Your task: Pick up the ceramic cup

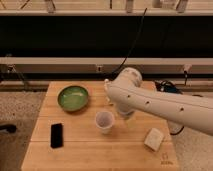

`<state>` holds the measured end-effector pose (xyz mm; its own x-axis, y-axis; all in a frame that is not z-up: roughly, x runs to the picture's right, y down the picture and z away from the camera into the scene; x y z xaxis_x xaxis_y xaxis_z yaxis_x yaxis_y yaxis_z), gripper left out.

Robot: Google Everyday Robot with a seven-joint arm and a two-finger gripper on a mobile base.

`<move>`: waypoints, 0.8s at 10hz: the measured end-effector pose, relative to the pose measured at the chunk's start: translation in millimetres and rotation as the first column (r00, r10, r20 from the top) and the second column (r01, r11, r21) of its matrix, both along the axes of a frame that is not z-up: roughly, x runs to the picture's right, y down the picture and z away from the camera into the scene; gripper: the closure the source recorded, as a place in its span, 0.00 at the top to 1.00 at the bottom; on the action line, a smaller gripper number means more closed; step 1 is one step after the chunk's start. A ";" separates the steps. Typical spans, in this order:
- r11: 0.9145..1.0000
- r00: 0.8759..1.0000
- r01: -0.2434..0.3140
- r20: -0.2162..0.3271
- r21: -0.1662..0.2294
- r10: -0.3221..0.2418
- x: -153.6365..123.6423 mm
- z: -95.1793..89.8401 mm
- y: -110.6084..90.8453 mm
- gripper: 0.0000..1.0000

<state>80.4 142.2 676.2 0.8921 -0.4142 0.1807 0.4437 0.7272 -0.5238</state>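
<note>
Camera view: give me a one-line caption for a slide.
The gripper hangs close beside the ceramic cup on the wooden table, green bowl nearby.

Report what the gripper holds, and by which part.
It cannot be told: the gripper sits just right of the ceramic cup, mostly hidden under the arm.

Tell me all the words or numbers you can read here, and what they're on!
No text here can be read.
small dark mark on the wooden table, at a near corner: too small to read.
ceramic cup, green bowl, white arm: no writing shows.
gripper, hanging just right of the ceramic cup: no label shows.
</note>
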 end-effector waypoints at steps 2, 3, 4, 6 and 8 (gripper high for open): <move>0.999 0.999 0.031 0.018 -0.011 -0.030 -9.5 -0.2 8.7 0.80; 0.998 0.998 0.053 0.029 -0.015 -0.053 -15.8 -0.7 14.7 0.80; 0.998 0.997 0.068 0.043 -0.013 -0.068 -27.0 -1.9 20.0 0.80; 0.996 0.993 0.094 0.067 -0.008 -0.093 -43.8 -3.9 28.8 0.80; 0.994 0.991 0.108 0.083 -0.009 -0.107 -46.7 1.6 34.8 0.80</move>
